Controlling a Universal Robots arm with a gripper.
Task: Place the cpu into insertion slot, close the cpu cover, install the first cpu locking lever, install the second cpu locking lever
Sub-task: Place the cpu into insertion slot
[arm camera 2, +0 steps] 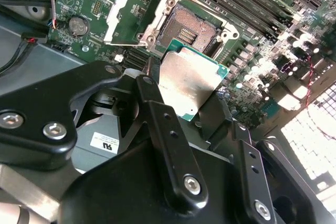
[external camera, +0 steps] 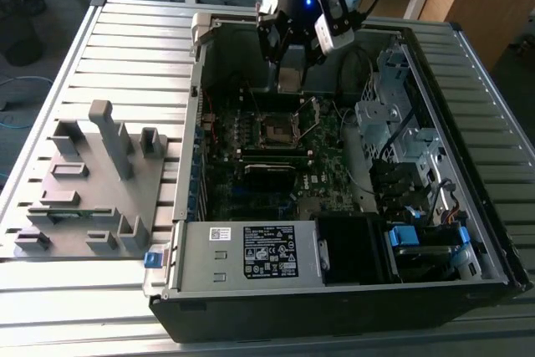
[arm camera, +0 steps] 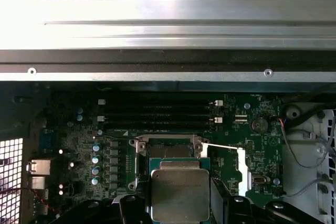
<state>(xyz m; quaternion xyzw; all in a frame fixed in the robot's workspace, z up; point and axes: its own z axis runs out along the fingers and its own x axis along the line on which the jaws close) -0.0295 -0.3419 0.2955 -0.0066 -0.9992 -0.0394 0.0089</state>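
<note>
My gripper (arm camera 2: 184, 97) is shut on the cpu (arm camera 2: 190, 80), a flat square chip with a dull metallic top, held by two opposite edges between the black fingers (arm camera 2: 153, 85). The cpu (arm camera: 180, 195) hangs just above and slightly off the insertion slot (arm camera 2: 190, 31), a black socket with a silver rim on the green board. The cpu cover (arm camera 2: 131, 11) is swung open beside the slot (arm camera: 169, 150). In the exterior view the gripper (external camera: 289, 81) hovers over the slot (external camera: 276, 130) inside the open computer case.
Long black memory slots (arm camera: 157, 114) run beside the socket. The case wall (arm camera: 168, 45) is close behind them. A metal drive cage (external camera: 393, 123) and cables stand at the exterior view's right, the power supply (external camera: 267, 250) in front. A grey fixture (external camera: 92, 181) lies outside the case.
</note>
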